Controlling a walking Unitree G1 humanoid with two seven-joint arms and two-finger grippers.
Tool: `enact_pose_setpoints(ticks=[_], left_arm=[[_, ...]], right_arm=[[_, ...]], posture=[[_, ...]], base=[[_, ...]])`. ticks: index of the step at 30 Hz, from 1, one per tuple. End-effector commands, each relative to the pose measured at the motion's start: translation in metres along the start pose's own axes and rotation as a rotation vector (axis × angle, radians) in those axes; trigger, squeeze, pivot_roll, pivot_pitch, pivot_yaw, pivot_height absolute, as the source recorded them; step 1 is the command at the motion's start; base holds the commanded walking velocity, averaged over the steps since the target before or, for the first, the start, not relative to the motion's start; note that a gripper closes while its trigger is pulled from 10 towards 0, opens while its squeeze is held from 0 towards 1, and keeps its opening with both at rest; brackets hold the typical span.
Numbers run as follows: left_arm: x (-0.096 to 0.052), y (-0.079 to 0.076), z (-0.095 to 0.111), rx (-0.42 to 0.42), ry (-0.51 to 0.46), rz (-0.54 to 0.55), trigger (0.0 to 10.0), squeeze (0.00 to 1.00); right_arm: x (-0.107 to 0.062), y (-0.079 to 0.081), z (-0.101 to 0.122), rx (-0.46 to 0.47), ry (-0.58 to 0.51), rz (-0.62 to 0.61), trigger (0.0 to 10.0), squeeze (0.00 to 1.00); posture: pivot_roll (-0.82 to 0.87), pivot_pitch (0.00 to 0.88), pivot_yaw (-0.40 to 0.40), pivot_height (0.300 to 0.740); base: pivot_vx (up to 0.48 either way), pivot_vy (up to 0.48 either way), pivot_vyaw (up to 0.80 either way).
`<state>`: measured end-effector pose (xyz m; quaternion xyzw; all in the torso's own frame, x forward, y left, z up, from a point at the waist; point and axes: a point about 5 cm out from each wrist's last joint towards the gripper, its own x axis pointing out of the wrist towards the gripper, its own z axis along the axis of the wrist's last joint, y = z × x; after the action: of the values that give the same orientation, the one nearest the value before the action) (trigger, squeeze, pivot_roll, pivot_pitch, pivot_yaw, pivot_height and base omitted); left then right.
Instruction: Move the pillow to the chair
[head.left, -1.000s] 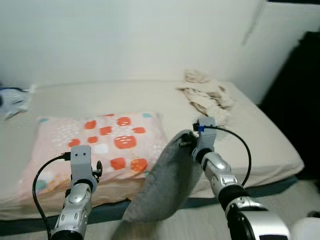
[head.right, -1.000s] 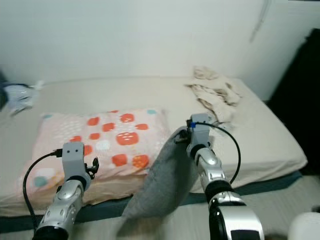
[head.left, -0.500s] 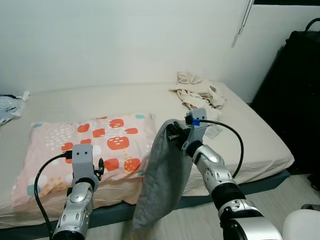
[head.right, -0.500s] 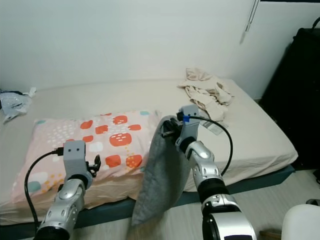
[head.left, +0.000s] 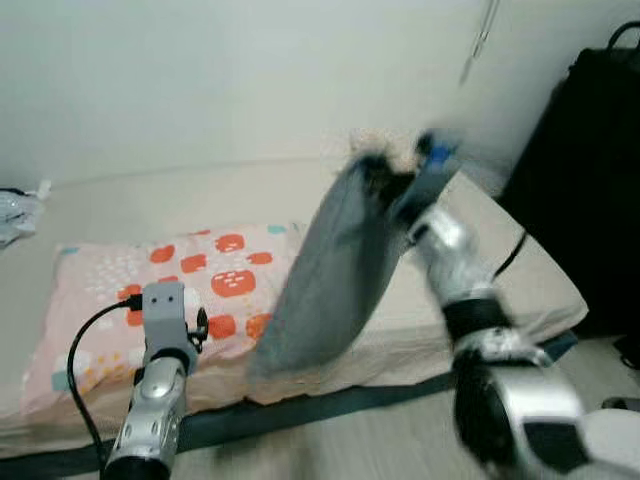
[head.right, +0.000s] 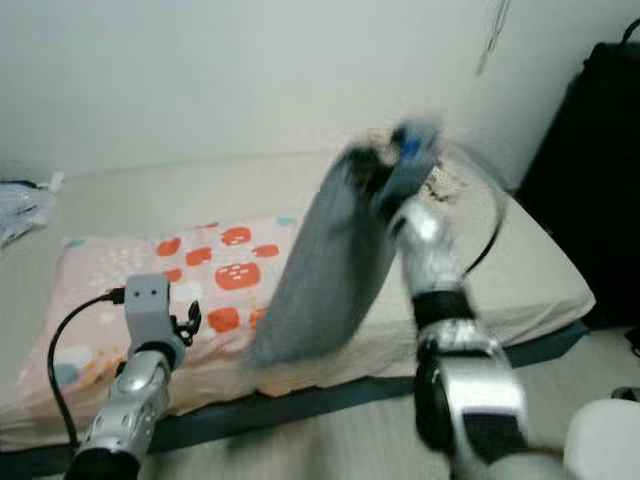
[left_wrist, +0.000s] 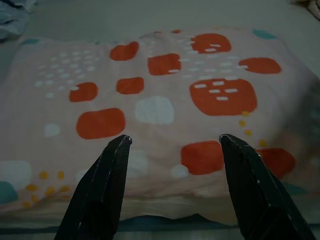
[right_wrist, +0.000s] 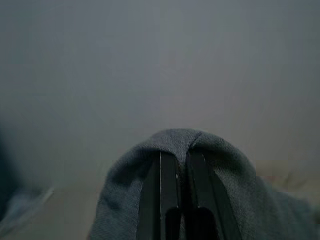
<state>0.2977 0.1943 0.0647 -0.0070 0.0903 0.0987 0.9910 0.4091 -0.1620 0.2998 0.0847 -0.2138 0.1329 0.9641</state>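
Grey pillow (head.left: 335, 275) hangs long below my right gripper (right_wrist: 181, 187), clamped on its top edge; left gripper (left_wrist: 172, 150) spread, idle.

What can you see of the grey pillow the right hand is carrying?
The grey pillow is plain, soft and fabric-covered, with no pattern. It hangs tilted in the air in front of the bed, pinched at its top edge by the right hand, whose fingers are shut with the cloth bunched over them. Its lower end dangles free over the bed's front edge, overlapping the patterned pillow in view. It is motion-blurred, so finer detail cannot be made out.
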Motion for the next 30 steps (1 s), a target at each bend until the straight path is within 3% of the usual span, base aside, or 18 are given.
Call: enact_pose_setpoints(ticks=[1,9,19,30], left_arm=[[0.0,0.001,-0.001,-0.002,0.002,0.004,10.0,0.0],[0.001,0.004,0.001,-0.004,-0.003,0.011,10.0,0.0],[0.001,0.005,0.002,-0.005,-0.006,0.006,10.0,0.0],[0.001,0.004,0.003,-0.017,-0.016,-0.004,10.0,0.0]], right_arm=[[-0.002,-0.008,-0.008,-0.005,0.035,-0.044,10.0,0.0],[0.0,-0.011,-0.008,-0.008,0.063,-0.066,10.0,0.0],[-0.005,-0.013,-0.025,-0.025,0.124,-0.083,10.0,0.0],[-0.003,-0.012,-0.024,-0.034,0.125,-0.063,10.0,0.0]], posture=[[0.01,0.063,-0.049,0.74],[0.01,0.063,-0.054,0.74],[0.02,0.065,-0.057,0.74],[0.02,0.065,-0.057,0.74]], base=[[0.0,0.0,0.0],[0.0,0.0,0.0],[0.0,0.0,0.0],[0.284,0.0,0.0]])
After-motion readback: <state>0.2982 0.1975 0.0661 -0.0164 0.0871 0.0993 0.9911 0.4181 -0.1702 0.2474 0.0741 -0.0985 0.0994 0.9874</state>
